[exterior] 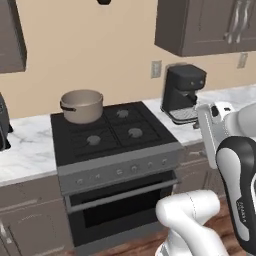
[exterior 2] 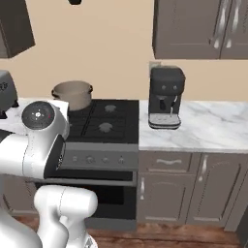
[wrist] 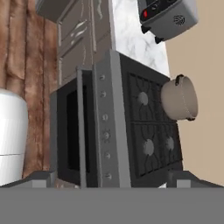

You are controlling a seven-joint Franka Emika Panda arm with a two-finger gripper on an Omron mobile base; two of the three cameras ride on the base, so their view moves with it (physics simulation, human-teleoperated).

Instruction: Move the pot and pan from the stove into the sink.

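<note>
The beige pot (exterior: 82,106) (exterior 2: 72,94) (wrist: 179,98) stands upright on the back left burner of the black stove (exterior: 115,132) (exterior 2: 104,121) (wrist: 148,127). The other burners are bare. The pan and the sink are out of view. In the hand view my gripper (wrist: 112,179) is open, its tips far apart at the bottom corners with nothing between them. It looks at the stove sideways, from in front, well away from the pot. My white hand (exterior: 215,125) hangs in front of the stove.
A black coffee machine (exterior: 182,92) (exterior 2: 165,97) stands on the marble counter (exterior 2: 208,123) right of the stove. A grey toaster (wrist: 168,15) (exterior 2: 5,92) sits on the counter left of it. Wall cabinets (exterior: 205,25) hang above, and the oven door (exterior: 120,205) is below.
</note>
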